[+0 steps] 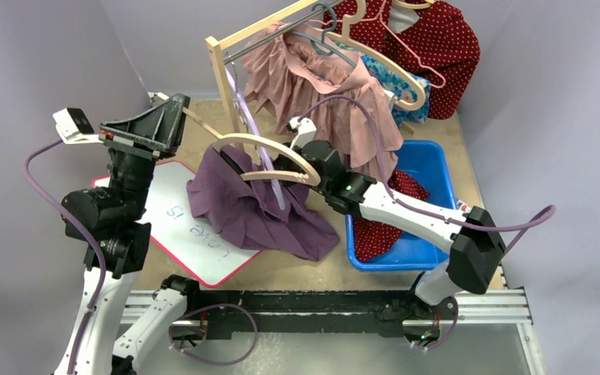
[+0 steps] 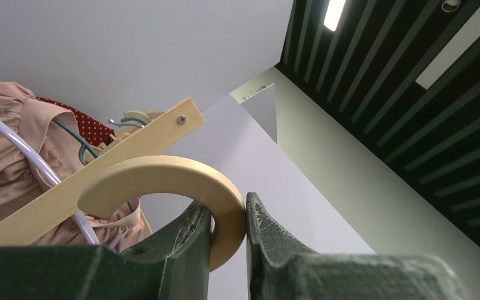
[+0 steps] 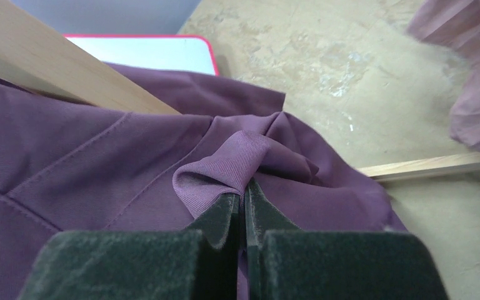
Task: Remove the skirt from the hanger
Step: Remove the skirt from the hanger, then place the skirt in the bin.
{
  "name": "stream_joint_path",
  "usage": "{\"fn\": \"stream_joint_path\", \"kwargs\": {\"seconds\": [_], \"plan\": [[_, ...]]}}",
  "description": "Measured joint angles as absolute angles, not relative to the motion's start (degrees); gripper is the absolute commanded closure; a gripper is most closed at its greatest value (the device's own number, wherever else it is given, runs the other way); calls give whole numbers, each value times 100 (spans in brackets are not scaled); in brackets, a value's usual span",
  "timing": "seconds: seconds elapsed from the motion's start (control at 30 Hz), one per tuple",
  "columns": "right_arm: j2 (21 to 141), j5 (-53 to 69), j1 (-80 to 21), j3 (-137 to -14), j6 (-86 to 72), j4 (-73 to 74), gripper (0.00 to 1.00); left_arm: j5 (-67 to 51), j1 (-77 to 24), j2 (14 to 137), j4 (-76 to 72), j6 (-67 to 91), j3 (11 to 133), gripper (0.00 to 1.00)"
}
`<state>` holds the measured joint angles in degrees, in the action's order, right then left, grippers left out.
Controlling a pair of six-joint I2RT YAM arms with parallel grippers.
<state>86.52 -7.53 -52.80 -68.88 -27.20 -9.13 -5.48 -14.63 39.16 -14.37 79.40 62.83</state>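
1. At table (image 1: 312, 273) centre, purple skirt (image 1: 254, 207) is mostly slumped on the surface, but its upper edge at 11 o'clock hangs on the wooden hanger (image 1: 269, 152); removal looks partly done, not free yet
2. Left gripper (image 2: 228, 219) is raised at 10 o'clock of the skirt, pointing up, fingers clamped on the hanger's hook
3. Right gripper (image 3: 244, 195) reaches in low from 3 o'clock, pressed together on a fold of skirt fabric
4. Likely remaining: drag the cloth off the hanger arm

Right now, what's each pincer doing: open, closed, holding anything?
Left pincer: closed on the hook of the wooden hanger.
Right pincer: closed on a pinched fold of the purple skirt.
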Motion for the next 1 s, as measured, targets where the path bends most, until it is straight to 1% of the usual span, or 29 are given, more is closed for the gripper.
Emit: {"fn": "stream_joint_path", "kwargs": {"seconds": [0.17,0.43,0.6,0.7,0.77,1.0], "plan": [[8809,-646,-5277,-6886,-2797,-937,100,-519,-1463,3981,-1225,7996,6600,100],[8571,-672,-5210,-6790,-2803,-985,100,-344,-1463,3767,-1304,7992,7376,100],[8479,-690,-5205,-6740,-2788,-871,100,-189,-1463,3717,-1015,7627,7609,100],[8049,-722,-5205,-6530,-2753,-650,100,-32,-1463,3695,-539,7185,7618,100],[7638,-797,-5205,-6379,-2724,-460,100,191,-1463,3645,89,6646,7623,100],[5892,-1297,-5207,-6263,-2526,473,100,974,-1463,3374,1511,5323,7804,100]]}}
